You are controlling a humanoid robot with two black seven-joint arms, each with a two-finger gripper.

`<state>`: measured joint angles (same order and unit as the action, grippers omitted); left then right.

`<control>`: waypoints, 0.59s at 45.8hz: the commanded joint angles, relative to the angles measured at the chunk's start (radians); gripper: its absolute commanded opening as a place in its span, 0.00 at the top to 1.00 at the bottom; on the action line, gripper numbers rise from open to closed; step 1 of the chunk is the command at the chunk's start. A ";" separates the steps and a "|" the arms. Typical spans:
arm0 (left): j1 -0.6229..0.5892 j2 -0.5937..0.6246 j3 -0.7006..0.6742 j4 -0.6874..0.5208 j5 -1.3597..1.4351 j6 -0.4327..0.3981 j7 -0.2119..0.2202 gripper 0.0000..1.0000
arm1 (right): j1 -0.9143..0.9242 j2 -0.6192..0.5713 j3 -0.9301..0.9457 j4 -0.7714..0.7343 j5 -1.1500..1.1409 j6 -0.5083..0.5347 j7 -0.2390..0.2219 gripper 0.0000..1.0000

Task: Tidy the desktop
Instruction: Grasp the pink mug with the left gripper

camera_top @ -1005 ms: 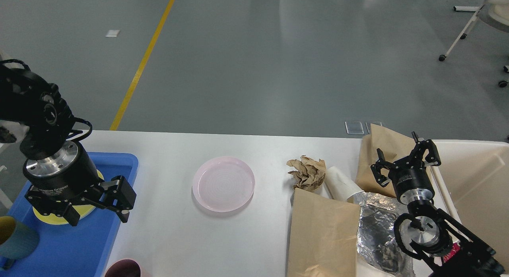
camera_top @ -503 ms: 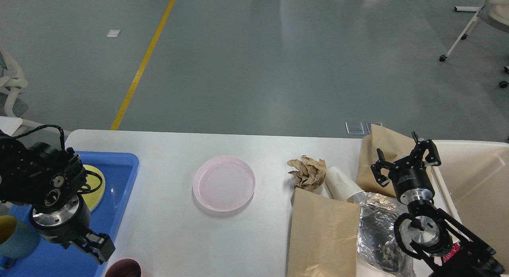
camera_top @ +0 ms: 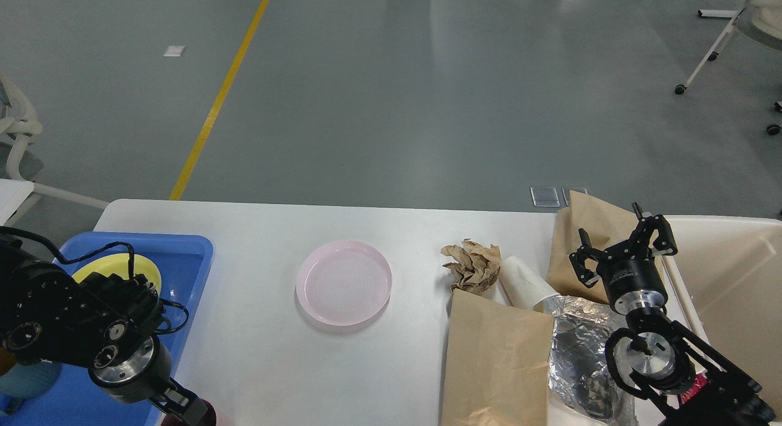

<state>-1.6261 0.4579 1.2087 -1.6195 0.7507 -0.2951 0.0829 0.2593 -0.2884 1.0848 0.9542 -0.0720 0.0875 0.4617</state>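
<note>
The white desktop (camera_top: 263, 346) spans the view. On it lie a pink plate (camera_top: 343, 282), a crumpled brown paper ball (camera_top: 471, 266), a tipped white paper cup (camera_top: 524, 284), two brown paper bags (camera_top: 498, 359) (camera_top: 589, 239) and crinkled foil (camera_top: 580, 346). My right gripper (camera_top: 623, 242) hovers open over the far bag with nothing in it. My left gripper (camera_top: 180, 406) sits low at the bottom left edge, partly cut off, beside the blue tray (camera_top: 186, 255). Its fingers cannot be told apart.
The blue tray holds a yellow plate (camera_top: 116, 268) and a teal cup (camera_top: 24, 380). A beige bin (camera_top: 733, 273) stands at the right end of the table. A dark rim of a cup (camera_top: 204, 414) peeks out under my left gripper.
My left arm has dropped back from above the blue tray to the bottom left corner, uncovering the yellow plate. The right arm and the table's things have not moved.
</note>
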 commanded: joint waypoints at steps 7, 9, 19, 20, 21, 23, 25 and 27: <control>0.038 -0.001 -0.006 0.018 0.044 0.005 0.000 0.17 | 0.000 0.000 0.000 0.000 0.000 0.000 0.000 0.00; 0.048 -0.002 -0.006 0.026 0.059 0.005 0.000 0.22 | 0.000 0.000 0.000 0.000 0.000 0.000 0.000 0.00; 0.074 -0.030 -0.009 0.047 0.067 0.007 0.000 0.44 | 0.000 0.000 0.001 0.000 0.000 0.000 0.000 0.00; 0.078 -0.030 -0.009 0.049 0.065 0.007 0.000 0.46 | 0.000 0.000 0.000 0.000 0.000 0.000 0.000 0.00; 0.081 -0.030 -0.011 0.050 0.065 0.008 0.000 0.49 | 0.000 0.000 0.000 0.000 0.000 0.000 0.000 0.00; 0.084 -0.030 -0.012 0.055 0.056 0.008 0.000 0.55 | 0.000 0.000 0.000 0.000 0.000 0.000 0.000 0.00; 0.089 -0.031 -0.018 0.069 0.047 0.016 0.004 0.58 | 0.000 0.000 0.000 0.000 0.000 0.000 0.000 0.00; 0.095 -0.033 -0.023 0.075 0.042 0.025 0.005 0.59 | 0.000 0.000 0.001 0.000 0.000 0.000 0.000 0.00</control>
<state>-1.5435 0.4277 1.1962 -1.5648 0.8093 -0.2855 0.0830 0.2593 -0.2884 1.0849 0.9542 -0.0721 0.0875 0.4617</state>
